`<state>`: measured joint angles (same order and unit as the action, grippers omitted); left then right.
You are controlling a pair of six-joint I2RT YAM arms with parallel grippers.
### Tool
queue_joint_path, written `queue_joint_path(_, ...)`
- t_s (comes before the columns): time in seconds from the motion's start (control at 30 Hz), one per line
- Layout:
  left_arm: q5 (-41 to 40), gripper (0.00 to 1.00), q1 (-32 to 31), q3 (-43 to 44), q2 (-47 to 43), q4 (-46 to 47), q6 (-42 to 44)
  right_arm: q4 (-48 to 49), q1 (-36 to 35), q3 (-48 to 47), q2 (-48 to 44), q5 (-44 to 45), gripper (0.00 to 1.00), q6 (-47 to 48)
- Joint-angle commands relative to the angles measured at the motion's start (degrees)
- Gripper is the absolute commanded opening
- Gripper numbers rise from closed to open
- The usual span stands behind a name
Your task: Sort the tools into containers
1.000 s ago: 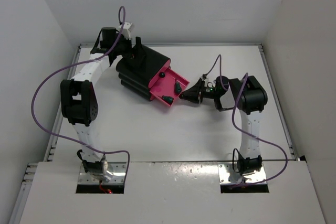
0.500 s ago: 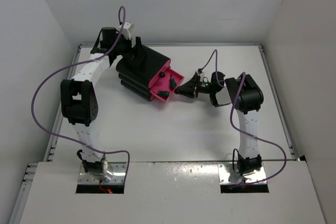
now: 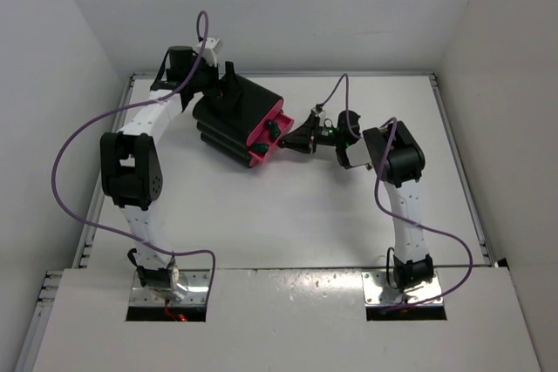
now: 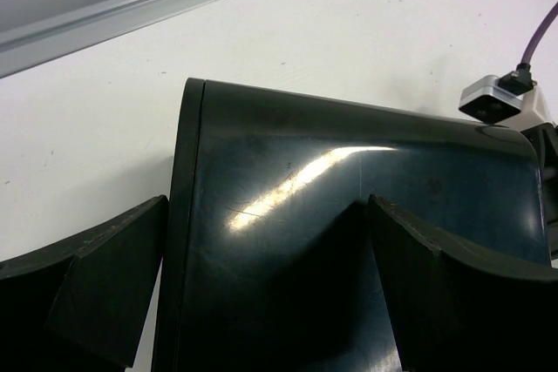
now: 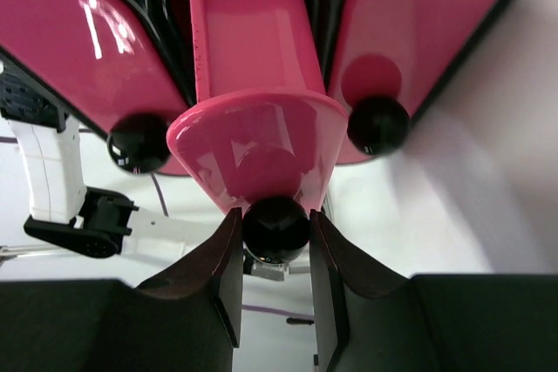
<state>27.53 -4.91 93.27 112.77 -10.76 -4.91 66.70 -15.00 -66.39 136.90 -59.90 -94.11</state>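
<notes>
Jaws of my right gripper [image 5: 275, 231] pinch the black knob [image 5: 275, 222] of the middle pink drawer [image 5: 253, 41].
My left gripper [image 4: 268, 241] is spread wide against the back of the black cabinet [image 3: 228, 115], slightly left of centre on the table [image 3: 288, 215]. The drawer juts out only slightly, so I judge this the closing step. Next I need a straight push until its front sits flush, then release. I can make out no tools.
</notes>
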Motion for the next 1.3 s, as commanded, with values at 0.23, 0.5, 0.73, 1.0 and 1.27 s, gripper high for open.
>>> queue_joint_path(0.23, -6.96, 0.99, -1.68, -8.98, 5.8, -18.5, 8.16, 5.99, -4.68, -8.76, 5.22, 5.76, 0.22, -1.43)
queue_joint_path(0.5, -7.49, 0.99, -1.68, -9.51, 5.27, -18.5, 8.69, 4.93, -6.53, -12.01, 7.41, 7.43, 0.37, -0.9)
queue_joint_path(0.73, -7.49, 0.99, -1.68, -10.04, 5.27, -18.5, 8.69, 4.93, -6.53, -11.22, 5.31, 4.89, 0.54, 1.2)
queue_joint_path(1.0, -6.44, 0.99, -1.68, -10.04, 4.74, -18.5, 7.63, -0.93, -1.0, 2.48, -11.88, 0.93, 0.54, 11.18)
queue_joint_path(1.27, -6.44, 0.99, -1.68, -10.04, 4.74, -17.98, 7.63, -39.84, -0.2, -2.5, -23.17, 4.25, 0.55, 46.08)
